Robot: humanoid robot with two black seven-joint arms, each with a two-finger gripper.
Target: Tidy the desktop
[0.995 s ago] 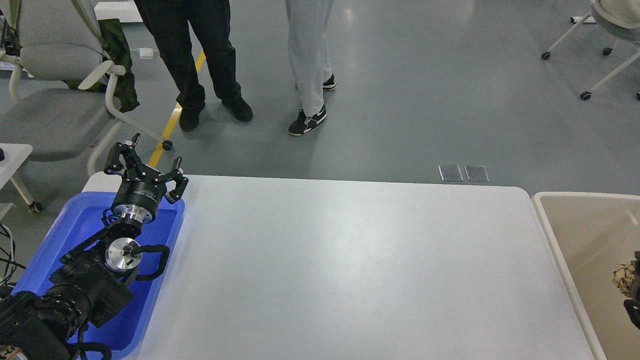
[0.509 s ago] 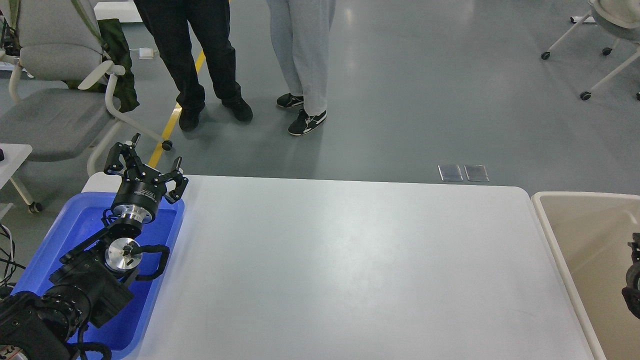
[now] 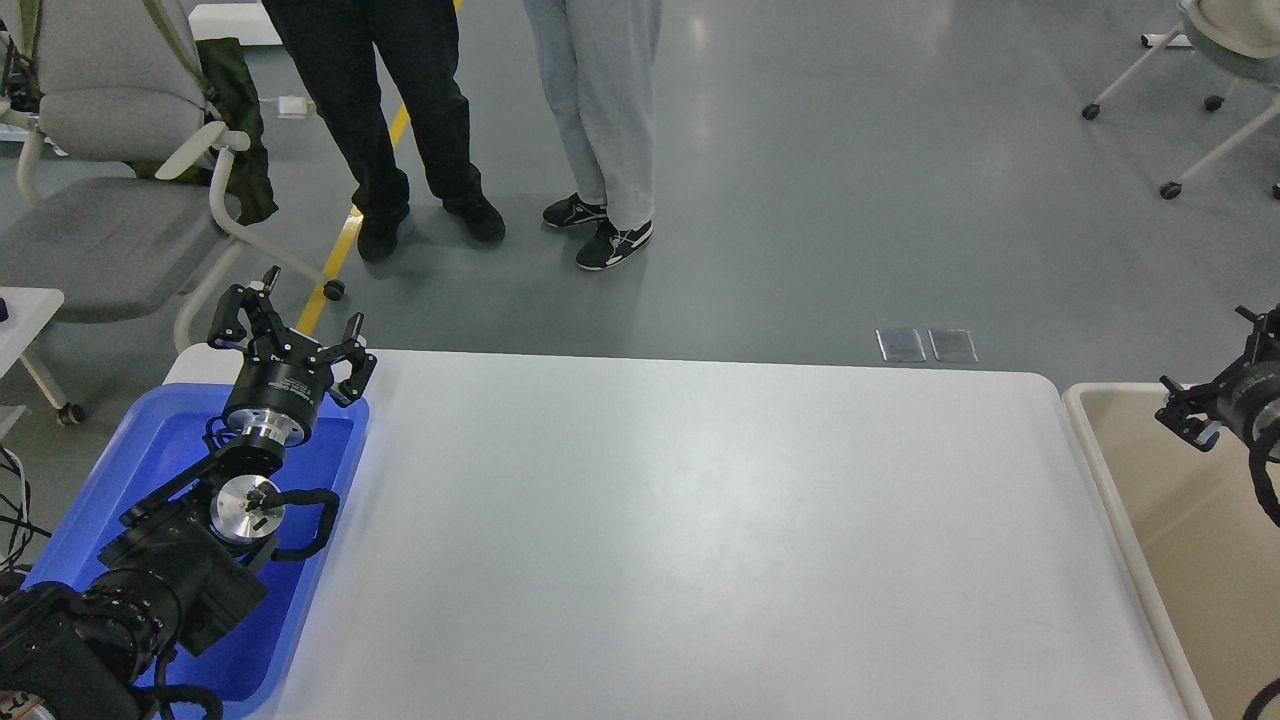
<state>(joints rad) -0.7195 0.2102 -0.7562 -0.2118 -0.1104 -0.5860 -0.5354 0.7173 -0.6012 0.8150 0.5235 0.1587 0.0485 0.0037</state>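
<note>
The white desktop (image 3: 700, 520) fills the middle of the head view and shows nothing lying on it. My left gripper (image 3: 300, 310) is open and empty, pointing up over the far end of the blue tray (image 3: 100, 480) at the left. My right gripper (image 3: 1210, 368) is at the right edge of the view, above the far part of the beige bin (image 3: 1180, 520). Its fingers stand spread apart and hold nothing; part of it is cut off by the view's edge.
Two people stand on the grey floor beyond the table's far edge: black trousers (image 3: 400, 110) and grey trousers (image 3: 600, 100). A grey office chair (image 3: 110, 200) stands at the far left. Another chair's wheeled legs (image 3: 1170, 110) are at the far right.
My right arm has risen from low inside the beige bin to above its far part. The brown crumpled thing seen by it earlier no longer shows. The person in grey shifted their feet.
</note>
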